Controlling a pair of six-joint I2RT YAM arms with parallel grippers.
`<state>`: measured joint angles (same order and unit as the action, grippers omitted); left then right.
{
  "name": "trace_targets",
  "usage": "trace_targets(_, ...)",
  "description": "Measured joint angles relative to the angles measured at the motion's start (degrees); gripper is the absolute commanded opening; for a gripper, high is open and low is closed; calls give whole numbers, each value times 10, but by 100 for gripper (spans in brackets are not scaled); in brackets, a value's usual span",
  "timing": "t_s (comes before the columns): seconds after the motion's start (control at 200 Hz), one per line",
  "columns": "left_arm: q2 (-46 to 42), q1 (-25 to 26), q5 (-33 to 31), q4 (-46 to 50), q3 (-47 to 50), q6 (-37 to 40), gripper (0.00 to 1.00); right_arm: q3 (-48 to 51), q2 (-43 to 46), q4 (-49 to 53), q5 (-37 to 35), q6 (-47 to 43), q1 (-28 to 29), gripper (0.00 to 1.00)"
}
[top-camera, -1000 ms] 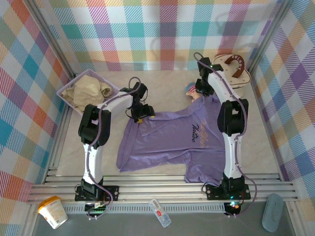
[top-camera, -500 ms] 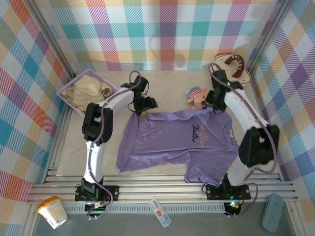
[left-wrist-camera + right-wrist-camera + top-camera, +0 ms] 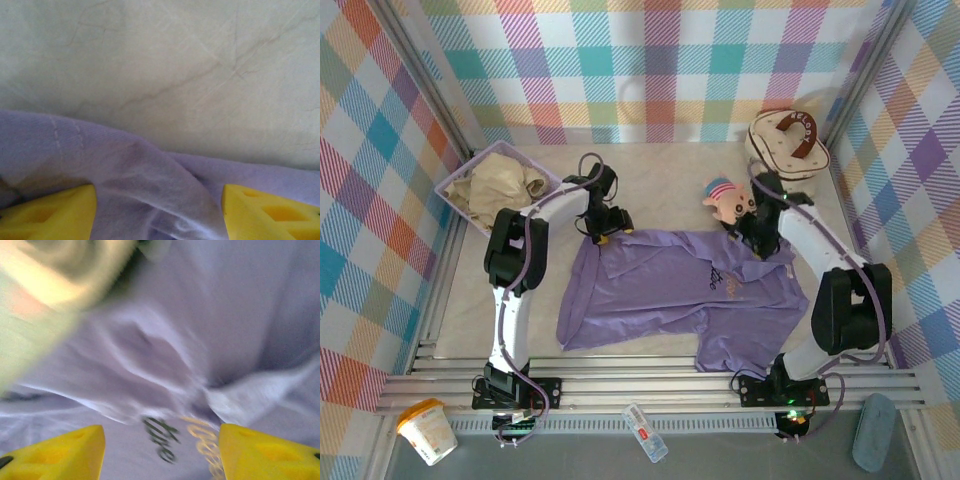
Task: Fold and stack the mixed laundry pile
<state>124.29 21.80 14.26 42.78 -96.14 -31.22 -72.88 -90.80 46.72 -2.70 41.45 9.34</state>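
Beige garment (image 3: 500, 180) in lavender basket (image 3: 447, 187), purple T-shirt (image 3: 670, 300) outside

Lavender T-shirt (image 3: 670, 300) lies spread, rumpled; beige garment (image 3: 500, 180) sits crumpled in basket (image 3: 444, 190).

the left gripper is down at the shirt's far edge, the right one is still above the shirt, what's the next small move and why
Probably lower the right gripper too, then close both grippers. The left gripper and right gripper are open, with the far edge of the shirt bunched up between the left one's jaws. Pinching there should secure that edge, ready to lift and fold it toward the near side.
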Motion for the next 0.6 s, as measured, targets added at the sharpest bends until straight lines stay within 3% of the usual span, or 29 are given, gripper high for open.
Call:
trace_targets(0.165, -23, 0, -3, 7, 31, 6, 67, -149, -109, -37, -21, -33, 0, 83)
trace_targets(0.28, -39, 0, -8, 7, 52, 6, 67, -199, -211, -48, -25, -34, 0, 81)
trace_targets(0.335, -47, 0, -16, 4, 67, 6, 67, -225, -260, -45, -30, -34, 0, 70)
trace_targets(0.41, -50, -3, -24, 3, 83, 6, 67, -265, -315, -33, -34, -34, -3, 25)
trace_targets(0.47, -53, -4, -29, -1, 87, 6, 67, -295, -333, -23, -37, -31, -5, 0)
trace_targets(0.6, -54, -8, -37, -4, 90, 6, 67, -305, -315, -22, -43, -30, -21, 0)
